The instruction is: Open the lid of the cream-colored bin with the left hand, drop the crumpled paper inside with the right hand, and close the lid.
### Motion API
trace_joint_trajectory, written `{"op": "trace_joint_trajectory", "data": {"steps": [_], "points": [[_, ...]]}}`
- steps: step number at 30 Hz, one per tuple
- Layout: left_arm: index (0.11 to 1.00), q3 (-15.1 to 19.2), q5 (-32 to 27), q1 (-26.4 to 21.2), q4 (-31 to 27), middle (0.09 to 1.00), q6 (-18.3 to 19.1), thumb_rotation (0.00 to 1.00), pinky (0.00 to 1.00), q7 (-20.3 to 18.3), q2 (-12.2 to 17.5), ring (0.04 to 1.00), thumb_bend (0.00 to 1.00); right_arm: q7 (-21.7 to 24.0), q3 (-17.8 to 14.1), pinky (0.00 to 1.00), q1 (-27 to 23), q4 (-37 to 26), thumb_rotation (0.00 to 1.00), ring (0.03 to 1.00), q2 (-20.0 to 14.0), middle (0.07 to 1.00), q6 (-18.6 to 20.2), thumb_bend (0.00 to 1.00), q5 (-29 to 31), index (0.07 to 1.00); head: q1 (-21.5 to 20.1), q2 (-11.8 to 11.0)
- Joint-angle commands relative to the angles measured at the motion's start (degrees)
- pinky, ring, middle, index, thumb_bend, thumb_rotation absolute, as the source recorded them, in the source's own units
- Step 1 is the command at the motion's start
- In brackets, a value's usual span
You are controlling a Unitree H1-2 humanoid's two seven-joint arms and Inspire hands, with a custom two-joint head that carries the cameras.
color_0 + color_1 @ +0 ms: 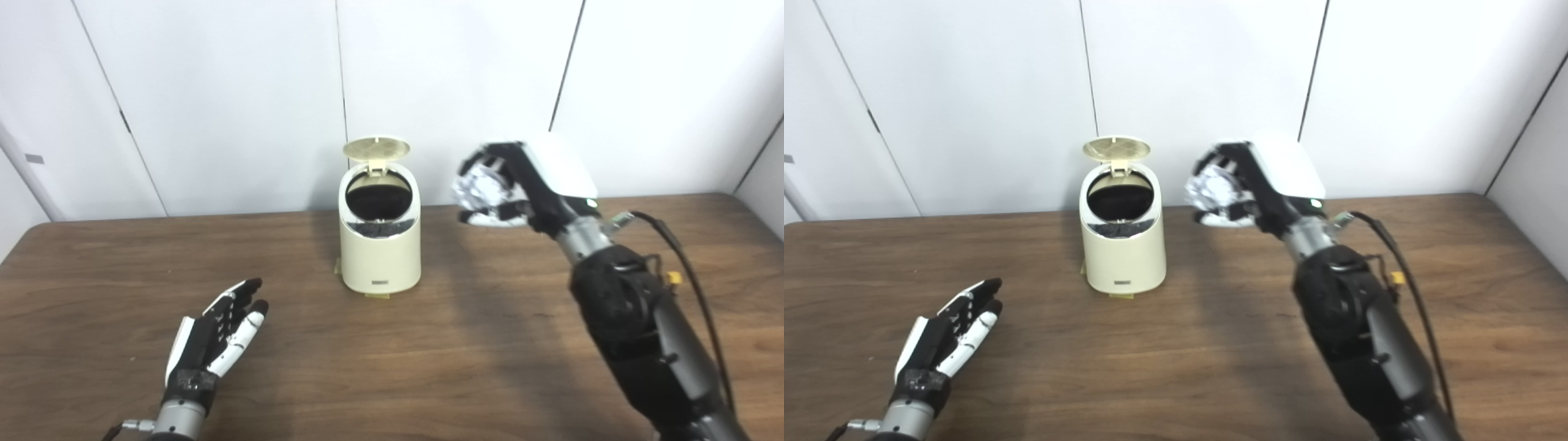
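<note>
One cream-colored bin (380,245) stands mid-frame, its lid (375,148) up. The right hand (511,184) clasps one crumpled paper (484,187) upper right. The left hand (217,334), fingers apart, holds nothing at lower left.

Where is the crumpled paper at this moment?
The crumpled paper is held in the raised right hand, above the table and just right of the open cream-colored bin, not yet over its opening.

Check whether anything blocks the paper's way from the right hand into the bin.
Nothing visible does. The right hand holds the crumpled paper raised, to the right of the bin. The lid stands open behind the mouth, and the left hand rests well clear.
</note>
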Motion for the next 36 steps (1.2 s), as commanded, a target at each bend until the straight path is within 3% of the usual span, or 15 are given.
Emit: {"op": "trace_joint_trajectory", "data": {"steps": [1, 3, 4, 5, 6, 8, 10, 15, 24, 36], "points": [[0.871, -0.2, 0.4, -0.9, -0.1, 0.894, -1.4, 0.59, 0.92, 0.9, 0.1, 0.916, 0.60, -0.3, -0.1, 0.34, -3.1, -1.3, 0.00, 0.379, 1.0, 0.504, -1.7, 0.49, -0.3, 0.524, 0.0, 0.0], [0.871, -0.3, 0.5, -0.9, 0.2, 0.894, -1.5, 0.59, 0.92, 1.1, -0.1, 0.916, 0.60, -1.3, 0.6, 0.39, -3.9, -0.2, 0.00, 0.376, 2.2, 0.503, -2.6, 0.50, -1.6, 0.530, 0.6, -0.3], [0.869, -0.4, 0.5, -0.9, 0.2, 0.891, -1.6, 0.59, 0.93, 1.2, -0.2, 0.917, 0.59, -1.8, 0.9, 0.54, -4.3, 0.4, 0.00, 0.377, 2.7, 0.505, -3.1, 0.51, -2.1, 0.528, 0.8, -0.4], [0.868, -0.5, 0.6, -0.9, 0.3, 0.891, -1.6, 0.60, 0.93, 1.3, -0.3, 0.917, 0.59, -2.1, 1.0, 0.59, -4.6, 1.0, 0.00, 0.377, 3.2, 0.506, -3.5, 0.51, -2.4, 0.527, 1.1, -0.5], [0.868, -0.5, 0.7, -0.9, 0.4, 0.890, -1.7, 0.60, 0.94, 1.3, -0.3, 0.918, 0.60, -2.2, 1.0, 0.58, -4.9, 1.7, 0.00, 0.377, 3.9, 0.509, -3.6, 0.51, -2.4, 0.525, 1.2, -0.6], [0.870, -0.7, 1.0, -0.8, 0.6, 0.896, -1.9, 0.61, 0.95, 1.5, -0.3, 0.925, 0.60, -3.1, 1.1, 0.44, -5.7, 3.6, 0.00, 0.381, 5.4, 0.519, -4.5, 0.51, -2.2, 0.518, 1.6, -0.8], [0.871, -0.9, 1.3, -0.8, 0.9, 0.899, -2.1, 0.62, 0.95, 1.9, -0.3, 0.927, 0.61, -4.2, 1.4, 0.44, -6.5, 5.6, 0.00, 0.381, 6.6, 0.516, -5.7, 0.51, -2.1, 0.521, 1.9, -1.0], [0.876, -1.2, 1.9, -0.8, 1.0, 0.893, -2.6, 0.62, 0.93, 2.1, -0.1, 0.917, 0.60, -7.2, 2.3, 0.33, -8.6, 10.8, 0.00, 0.370, 9.9, 0.510, -6.1, 0.51, -3.4, 0.547, 2.8, -1.5], [0.878, -1.4, 2.5, -0.3, 0.6, 0.898, -2.4, 0.63, 0.94, 2.7, -0.6, 0.923, 0.63, -12.2, 3.2, 0.33, -11.9, 20.2, 0.00, 0.375, 13.7, 0.509, -8.1, 0.51, -3.2, 0.546, 3.6, -1.8], [0.875, -0.8, 1.3, 0.0, 0.0, 0.893, -2.6, 0.62, 0.95, 2.8, -0.6, 0.923, 0.64, -15.5, 2.8, 0.34, -13.2, 27.5, 0.00, 0.374, 14.7, 0.505, -8.3, 0.51, -2.0, 0.539, 3.2, -1.6]]}}
